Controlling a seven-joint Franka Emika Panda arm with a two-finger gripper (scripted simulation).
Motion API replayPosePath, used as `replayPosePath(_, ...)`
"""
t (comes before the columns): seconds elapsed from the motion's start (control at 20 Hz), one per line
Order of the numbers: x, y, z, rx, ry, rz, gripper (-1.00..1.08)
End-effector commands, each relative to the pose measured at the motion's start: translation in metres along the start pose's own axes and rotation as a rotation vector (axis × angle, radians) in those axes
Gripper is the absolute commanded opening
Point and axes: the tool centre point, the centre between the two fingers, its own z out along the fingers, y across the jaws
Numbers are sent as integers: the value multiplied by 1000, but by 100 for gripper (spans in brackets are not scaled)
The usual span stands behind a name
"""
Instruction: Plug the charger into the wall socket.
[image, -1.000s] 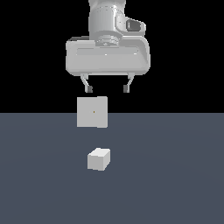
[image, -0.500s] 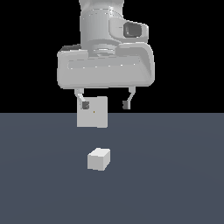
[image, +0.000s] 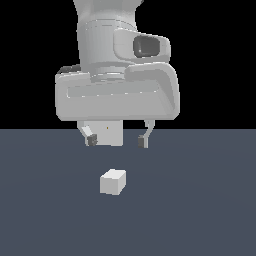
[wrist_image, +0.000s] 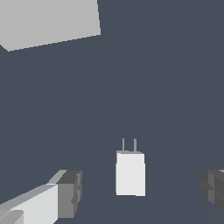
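In the exterior view the gripper (image: 117, 141) hung above the grey desk (image: 210, 200), its fingers (image: 91, 140) spread wide and holding nothing. Between those two dark tips, and behind them, stood the wall socket (image: 111, 135), upright, its top hidden by the big pale hand of the arm; a tiny yellowish dot showed on its face. The charger (image: 113, 181) sat on the desk at about six o'clock from the gripper, well apart from the socket and clear of both fingers.

From the wrist view, one finger (wrist_image: 68, 193) showed first, then the charger (wrist_image: 130, 173) lying in the open gap, touching neither side, its two thin prongs pointing toward twelve o'clock. The other finger (wrist_image: 213, 190) was at the far edge. The socket (wrist_image: 48, 19) lay off at about eleven o'clock from the charger, well apart.
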Motion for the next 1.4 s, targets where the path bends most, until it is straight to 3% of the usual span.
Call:
replayPosePath(0.0, -5, 0, 5, -3, 11, 14, 100)
replayPosePath(0.85, -12, 0, 18, -9, 23, 33, 100)
replayPosePath(1.35, -21, 0, 54, -8, 23, 33, 100)
